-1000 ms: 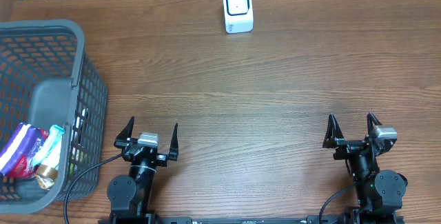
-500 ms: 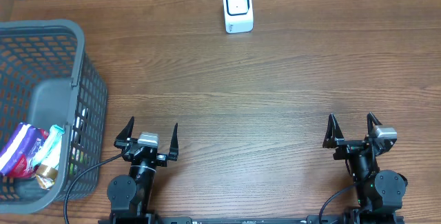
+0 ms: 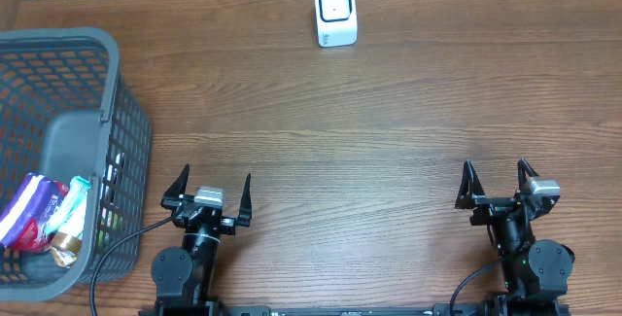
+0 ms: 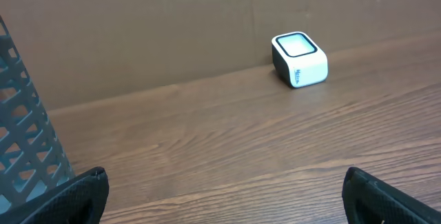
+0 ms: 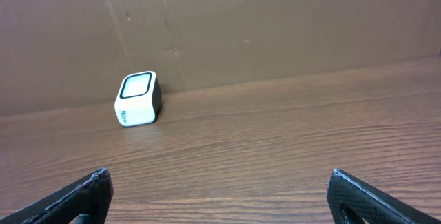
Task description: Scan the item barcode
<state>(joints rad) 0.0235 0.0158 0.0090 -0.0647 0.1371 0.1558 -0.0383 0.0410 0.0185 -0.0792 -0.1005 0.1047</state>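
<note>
The scanner (image 3: 335, 13) is a small white box with rounded corners, and a dark border frames the pale square window on its tilted face. It stands on the wooden table (image 3: 389, 112) at the far edge, about midway across, just in front of a brown cardboard wall (image 4: 172, 24). In the left wrist view it sits to the upper right, showing a dark side and a small printed mark on its white flank. In the right wrist view it sits to the left. A grey mesh basket (image 3: 126, 151) stands at the table's left edge, well apart from the scanner. Its near corner holds the items: a purple and white packet (image 3: 24, 209), a teal and white packet (image 3: 68, 209) just beside it, and something gold and brown (image 3: 65, 246) below them. No barcode can be made out on any of them. The left gripper (image 3: 215, 173) sits at the near edge just right of the basket, with its 2 fingers (image 4: 69, 200) spread wide and nothing between them. The right gripper (image 3: 496, 164) sits at the near edge on the right side, also spread wide and empty, with only bare wood between its fingers (image 5: 76, 196). Both grippers point toward the far wall, well apart from the scanner and touching none of the items.
</note>
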